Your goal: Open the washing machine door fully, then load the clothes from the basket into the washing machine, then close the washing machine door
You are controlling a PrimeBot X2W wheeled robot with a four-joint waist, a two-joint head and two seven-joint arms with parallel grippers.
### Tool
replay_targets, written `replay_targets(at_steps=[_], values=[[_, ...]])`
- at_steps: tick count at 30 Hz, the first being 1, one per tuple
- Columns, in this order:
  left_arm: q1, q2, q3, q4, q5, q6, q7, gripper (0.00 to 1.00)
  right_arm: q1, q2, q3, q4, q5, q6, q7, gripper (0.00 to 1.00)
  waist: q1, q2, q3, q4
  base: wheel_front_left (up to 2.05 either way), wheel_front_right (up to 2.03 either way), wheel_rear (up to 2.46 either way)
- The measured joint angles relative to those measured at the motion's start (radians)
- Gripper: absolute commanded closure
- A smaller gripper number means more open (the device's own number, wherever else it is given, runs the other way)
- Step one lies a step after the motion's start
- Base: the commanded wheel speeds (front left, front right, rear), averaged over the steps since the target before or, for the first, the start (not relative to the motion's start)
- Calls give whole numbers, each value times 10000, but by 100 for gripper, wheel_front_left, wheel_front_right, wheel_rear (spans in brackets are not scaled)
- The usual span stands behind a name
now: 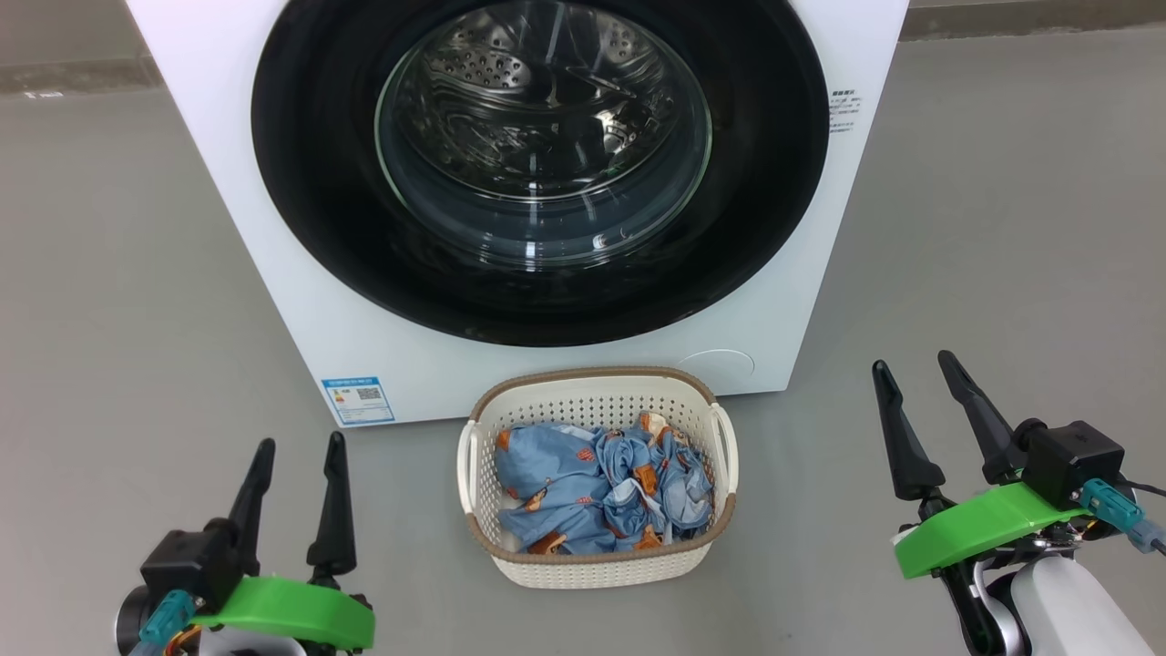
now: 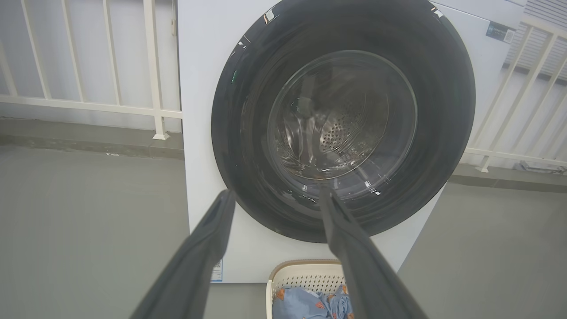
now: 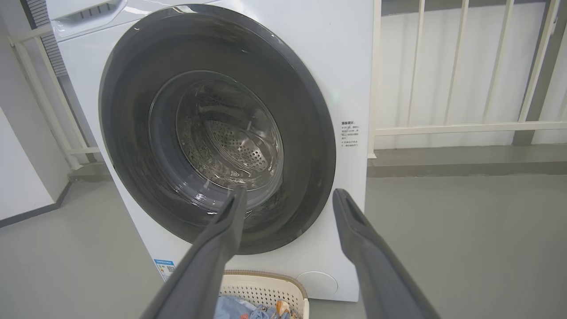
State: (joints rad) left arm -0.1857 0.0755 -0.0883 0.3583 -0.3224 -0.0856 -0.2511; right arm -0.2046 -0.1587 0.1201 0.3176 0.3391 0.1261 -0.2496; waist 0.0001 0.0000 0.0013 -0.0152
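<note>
Head view: left pincer [image 1: 301,441] and right pincer [image 1: 913,360] gape empty; washing machine [image 1: 410,374] wears an unreadably small blue label sticker [image 1: 358,399].

White railing [image 3: 443,128]: upright bars, one horizontal rail low down. Behind railing, pale wall [image 3: 434,66]. Under railing, raised grey kerb [image 3: 465,161] carrying its feet. In front of railing, flat grey floor [image 1: 137,273], matte, unmarked. At railing's one end, dark post [image 3: 538,75]. Louvred grey panel [image 2: 547,13] just behind railing bars.
</note>
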Motion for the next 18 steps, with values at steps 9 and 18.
replay_targets(at_steps=[9, 18], values=[[-1, 0, 10, 119, 13, 0, 0, 0, -2, 2, 0, 40, 0, 0, 0, 0, -1, 0, 13, -9, 0, 0, 0], [-16, 10, 4, 159, 92, 27, 0, 0, -8, 12, -12, 44, 0, 0, 0, 0, -1, 0, 32, -6, 25, 25, -50]])
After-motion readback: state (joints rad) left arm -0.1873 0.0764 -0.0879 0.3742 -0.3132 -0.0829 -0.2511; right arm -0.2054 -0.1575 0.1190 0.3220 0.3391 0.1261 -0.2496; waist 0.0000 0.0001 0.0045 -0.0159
